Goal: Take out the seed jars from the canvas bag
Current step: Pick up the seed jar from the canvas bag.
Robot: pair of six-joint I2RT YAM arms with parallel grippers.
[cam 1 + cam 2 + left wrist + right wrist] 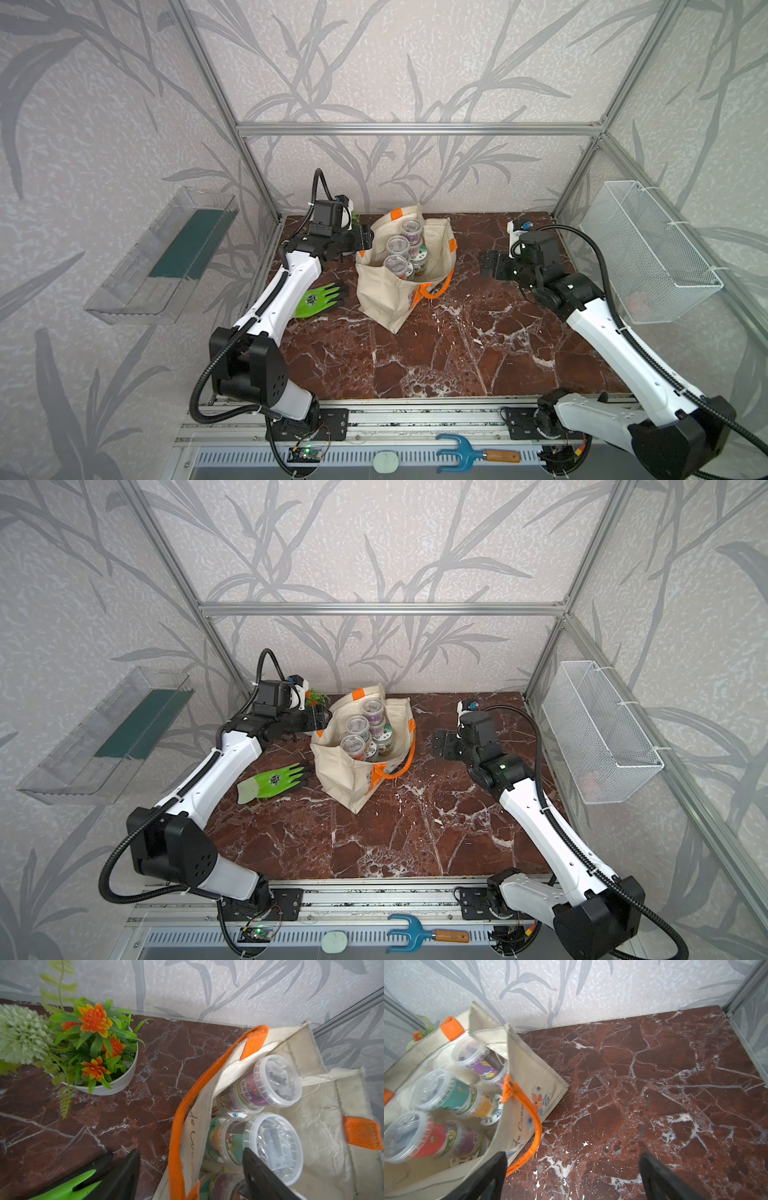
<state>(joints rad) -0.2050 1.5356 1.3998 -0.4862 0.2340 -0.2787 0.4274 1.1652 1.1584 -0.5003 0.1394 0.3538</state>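
Reaching in high and aslant, the left gripper [365, 239] holds its jaws spread astride the limp canvas bag's [382, 291] rim and orange strap. The right gripper [487, 264] hovers wide open just beside the opposite wall, gripping nothing. Clear, ribbed-lid seed jars [397, 245] lie stacked inside. Bare marble tabletop [457, 353] spreads toward the front.

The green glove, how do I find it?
Find the dark red marble tabletop and the beige canvas bag with orange handles standing on it. Beside the bag, near the left arm, lies the glove: flat, bright green, black fingertips.
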